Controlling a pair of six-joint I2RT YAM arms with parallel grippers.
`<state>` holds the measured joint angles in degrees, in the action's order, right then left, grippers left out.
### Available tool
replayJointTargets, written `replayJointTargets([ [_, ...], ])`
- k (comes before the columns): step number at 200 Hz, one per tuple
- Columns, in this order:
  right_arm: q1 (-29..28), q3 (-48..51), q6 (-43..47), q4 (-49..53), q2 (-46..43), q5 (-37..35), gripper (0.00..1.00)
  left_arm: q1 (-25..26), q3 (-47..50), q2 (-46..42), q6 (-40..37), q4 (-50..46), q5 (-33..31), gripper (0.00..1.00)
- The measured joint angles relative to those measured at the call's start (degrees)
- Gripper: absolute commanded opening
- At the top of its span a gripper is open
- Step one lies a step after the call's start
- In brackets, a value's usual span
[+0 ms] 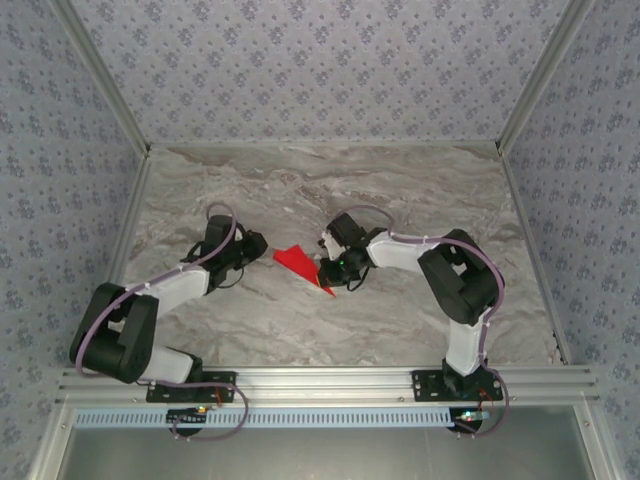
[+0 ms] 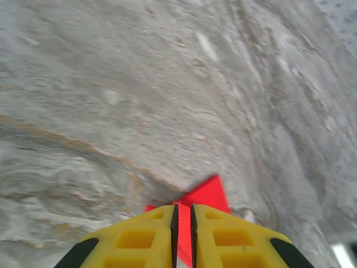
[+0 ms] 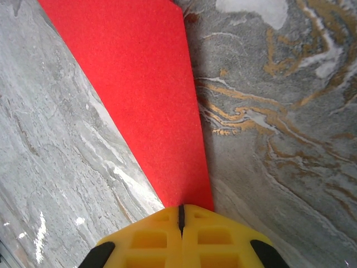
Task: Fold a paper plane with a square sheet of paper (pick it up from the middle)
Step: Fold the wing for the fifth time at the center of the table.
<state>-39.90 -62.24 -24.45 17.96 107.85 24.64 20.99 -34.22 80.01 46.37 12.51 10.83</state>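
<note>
– Grey-and-cream marble pattern with tan veining: is that the whole surface (image 1: 300, 190)?
– Affirmative. The finish is somewhat glossy. An aluminium rail (image 1: 330, 380) borders the near edge, and slim metal posts (image 1: 100, 75) rise at the far corners.
– And the enclosure?
– Three walls (image 1: 320, 60), papered pale blue-grey with a small repeating floral print.
– Where is the red paper (image 1: 298, 260)?
– It lies near the centre of the surface, between the left gripper (image 2: 183, 205) and the right gripper (image 3: 181, 207). Its outline is a wedge, wide on the left gripper's side and tapering to a point on the right gripper's side.
– What is the state of the left gripper?
– Its jaws stand a narrow slot apart short of the wide corner, and red shows inside the slot. They do not pinch the paper.
– And the right gripper?
– Its jaws are pressed together, with only a hairline seam between them. The narrow end of the paper runs up to their tips. Contact there cannot be confirmed.
</note>
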Motion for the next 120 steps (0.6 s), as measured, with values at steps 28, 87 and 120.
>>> replayJointTargets([
  [28,-0.04,-0.76,-0.07,0.98,0.59,-0.04,0.0,3.72,-1.79,1.73,-1.4,-0.2,3.43,0.15],
  [87,-0.07,-0.81,-0.22,1.14,0.7,-0.09,0.0,4.79,-6.8,15.17,-2.43,-0.35,5.7,0.12],
  [120,-0.15,-0.81,-0.22,1.14,0.68,-0.31,0.0,4.79,-7.15,18.1,-2.49,0.31,4.68,0.1],
])
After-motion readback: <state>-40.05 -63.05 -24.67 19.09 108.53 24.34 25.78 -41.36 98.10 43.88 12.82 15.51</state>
